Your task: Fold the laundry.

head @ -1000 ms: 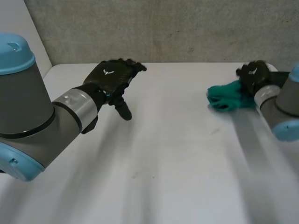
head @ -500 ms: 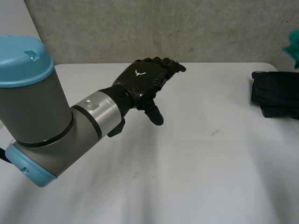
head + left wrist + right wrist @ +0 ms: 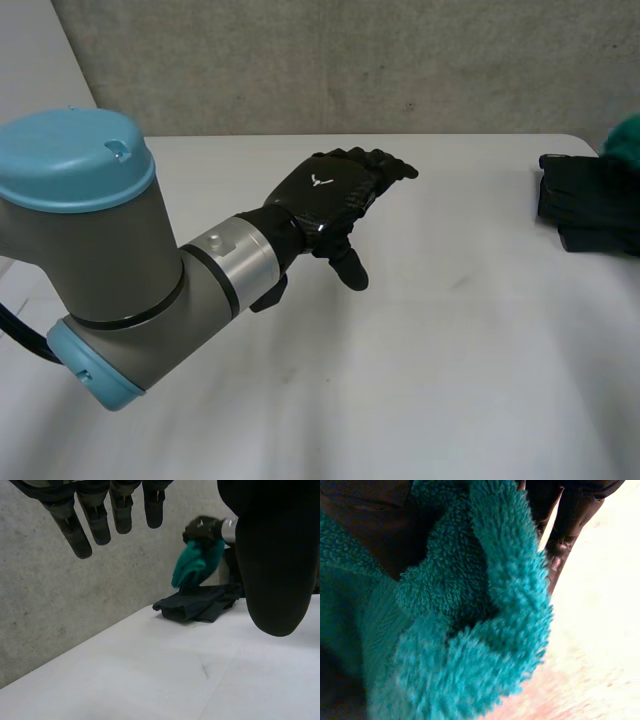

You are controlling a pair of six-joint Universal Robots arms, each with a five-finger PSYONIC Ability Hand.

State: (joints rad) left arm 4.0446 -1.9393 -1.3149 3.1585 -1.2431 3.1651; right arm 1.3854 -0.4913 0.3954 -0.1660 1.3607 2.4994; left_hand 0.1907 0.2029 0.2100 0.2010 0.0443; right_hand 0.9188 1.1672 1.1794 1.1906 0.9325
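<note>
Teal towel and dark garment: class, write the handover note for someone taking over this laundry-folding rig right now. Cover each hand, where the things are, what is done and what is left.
Left hand: open and empty, above the white table near its middle.
Right hand: shut on the teal towel, holding it bunched in the air above the dark garment.
Dark garment: lies at the table's far right side and looks folded.
Done: probably the dark garment.
Left: lay the teal towel on top of the dark garment, with the right hand.
</note>
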